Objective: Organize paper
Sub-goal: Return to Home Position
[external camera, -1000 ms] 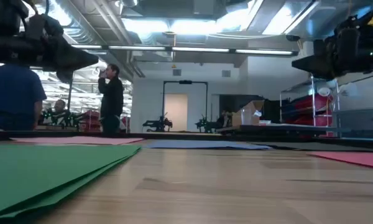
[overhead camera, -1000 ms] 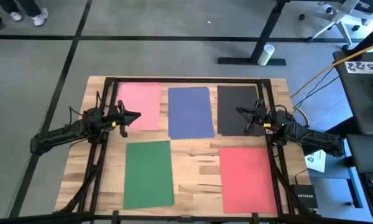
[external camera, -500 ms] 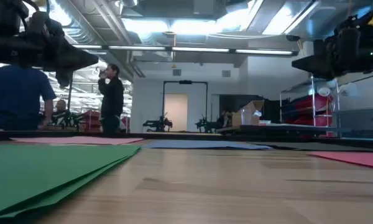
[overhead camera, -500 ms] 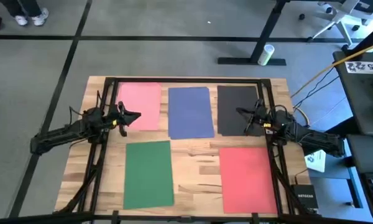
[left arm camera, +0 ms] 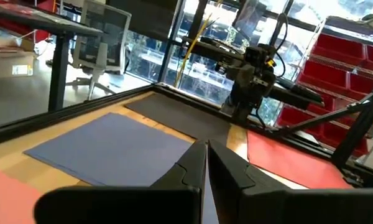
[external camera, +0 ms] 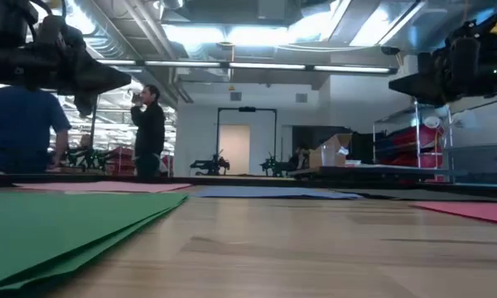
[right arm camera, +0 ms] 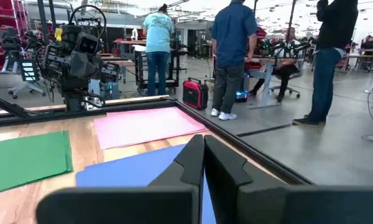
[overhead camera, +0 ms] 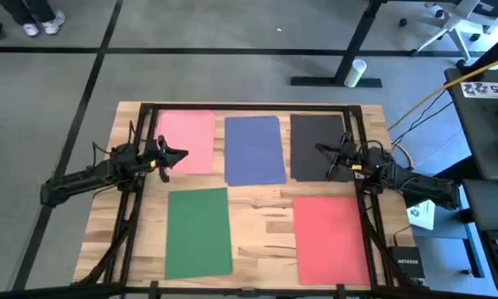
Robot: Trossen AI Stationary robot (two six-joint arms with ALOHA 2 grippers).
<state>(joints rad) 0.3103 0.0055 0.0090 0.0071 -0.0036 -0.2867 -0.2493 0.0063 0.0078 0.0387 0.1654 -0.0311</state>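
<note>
Five piles of paper lie flat on the wooden table: pink (overhead camera: pixel 187 139), blue (overhead camera: pixel 254 149) and black (overhead camera: pixel 314 146) along the far side, green (overhead camera: pixel 198 232) and red (overhead camera: pixel 330 239) along the near side. My left gripper (overhead camera: pixel 183 153) hovers shut above the pink pile's near left part, pointing toward the table's right edge. My right gripper (overhead camera: pixel 319 149) hovers shut above the black pile, pointing toward the left edge. Each wrist view shows its own fingers closed together, left (left arm camera: pixel 206 163) and right (right arm camera: pixel 203 158), with nothing between them.
A dark metal frame (overhead camera: pixel 249 107) runs around the table along its far, left and right sides. A small black box (overhead camera: pixel 405 266) sits at the near right corner. People stand in the room beyond the table (right arm camera: pixel 235 56).
</note>
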